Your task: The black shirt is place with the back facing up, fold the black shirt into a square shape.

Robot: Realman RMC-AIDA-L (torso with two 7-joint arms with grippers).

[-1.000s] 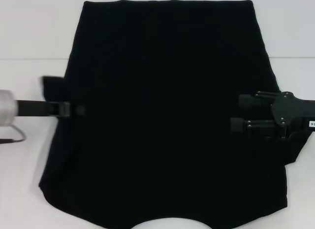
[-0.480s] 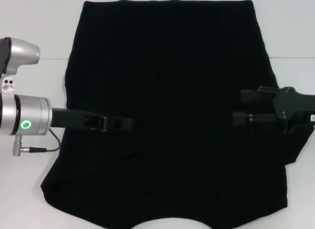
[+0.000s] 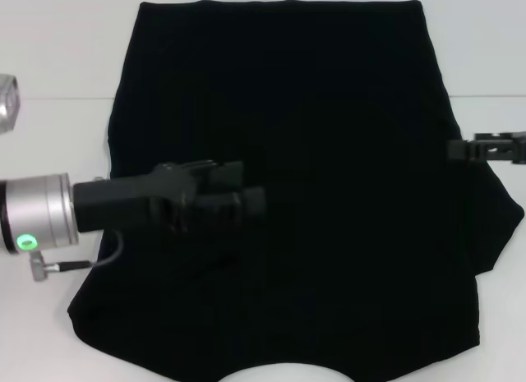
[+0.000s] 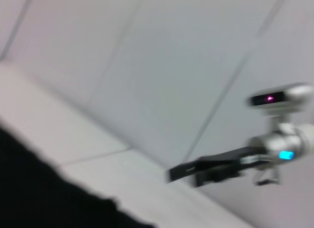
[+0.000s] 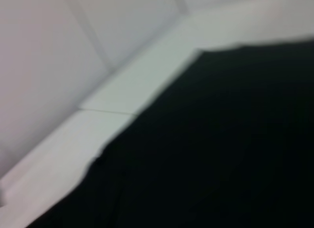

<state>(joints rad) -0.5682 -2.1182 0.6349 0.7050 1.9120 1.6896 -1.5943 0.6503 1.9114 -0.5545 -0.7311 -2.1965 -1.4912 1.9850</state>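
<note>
Since a moment ago, the left gripper [image 3: 246, 197] has reached much farther in over the black shirt [image 3: 329, 94], while the right gripper [image 3: 460, 149] has pulled back toward the right side. Now the left gripper is over the left middle of the cloth. It is partly open, black against black. Behind it, its silver arm [image 3: 37, 214] sticks out to the left, with 1 green light on it.

Only the tip of the right gripper shows, at the right edge of the shirt. This gripper is open.

From the left wrist, the right arm [image 4: 225, 166] shows far off.

Spread flat on the white table [image 3: 57, 62], the shirt fills most of the middle.
</note>
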